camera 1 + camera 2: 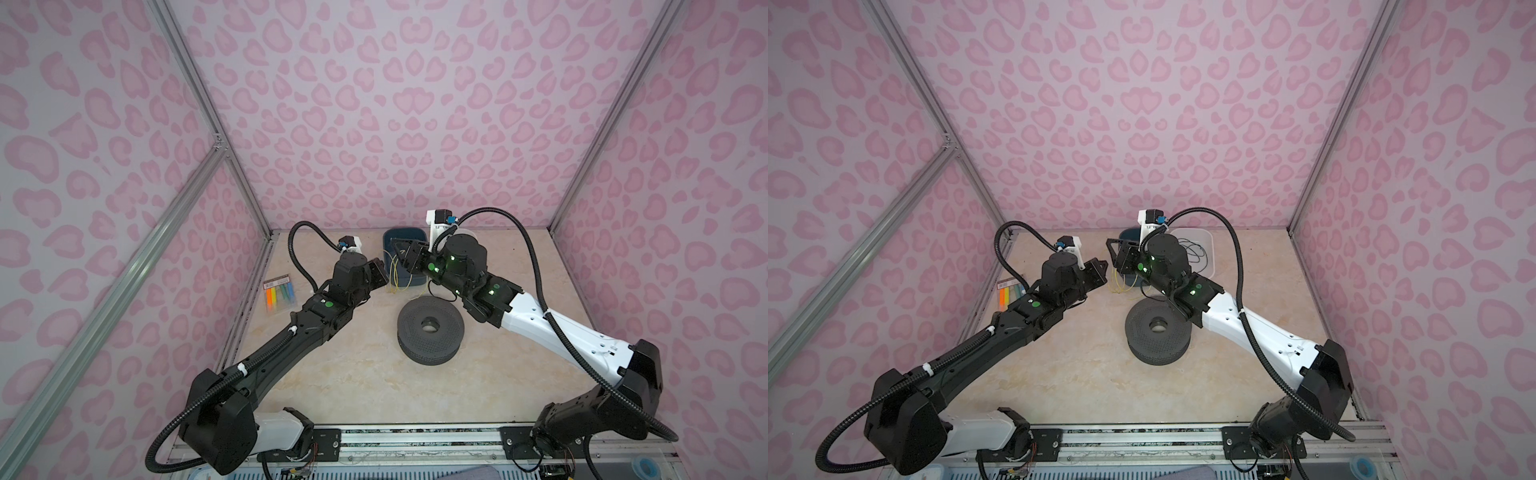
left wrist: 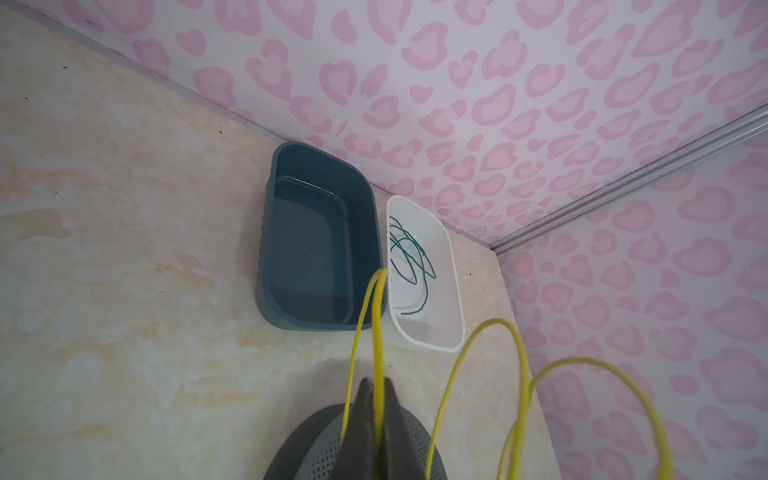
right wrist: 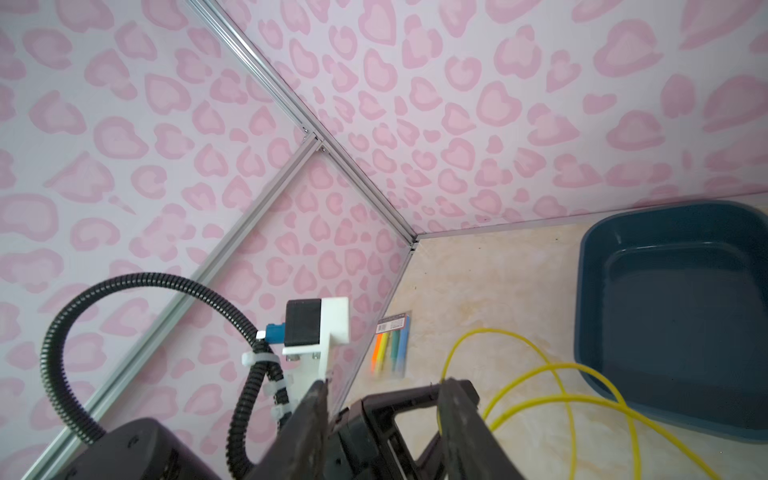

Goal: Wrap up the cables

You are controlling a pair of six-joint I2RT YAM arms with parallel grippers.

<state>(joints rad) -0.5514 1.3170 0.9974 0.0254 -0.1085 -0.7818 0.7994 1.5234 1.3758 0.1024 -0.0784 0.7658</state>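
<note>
Left pincer [image 2: 374, 388]: clenched on the yellow wire [image 2: 376, 332]. Pinches a doubled strand, leaving a narrow loop standing beyond the tips. Probably serves as the anchor, pinning the gathered turns in one place. Hangs above the table [image 1: 332, 374], just left of the dark blue tub [image 1: 405, 230].

From there, several loose loops of wire sag between the two arms, lowest bends at or near the table. Likely slack waiting for the next turn.

Just nearer than the loops: a grey perforated spool [image 1: 415, 332], lying flat, centre hole up. Perhaps a former for the winding; no wire seen on it.

Right pincer [image 3: 386, 392]: released, fingers well apart, nothing gripped. Sits close to the loops, seemingly placed to catch the next length.

Blue tub empty, presumably meant for the finished coil. Touching its right side: a white tub [image 2: 455, 291] with a thin dark green cord [image 2: 409, 253] inside, apart from the yellow wire.

Hard to make out, again from the left:
- Print on the packet of coloured strips [image 1: 280, 293], far left on the table: too small to read.
- Left pincer's tips: masked by the arm in both top views.
- Free ends of the wire: not traceable in any view.
- Contact between the wire and the nearest right finger: cannot tell.
- White tub: partly behind the right arm in both top views.
</note>
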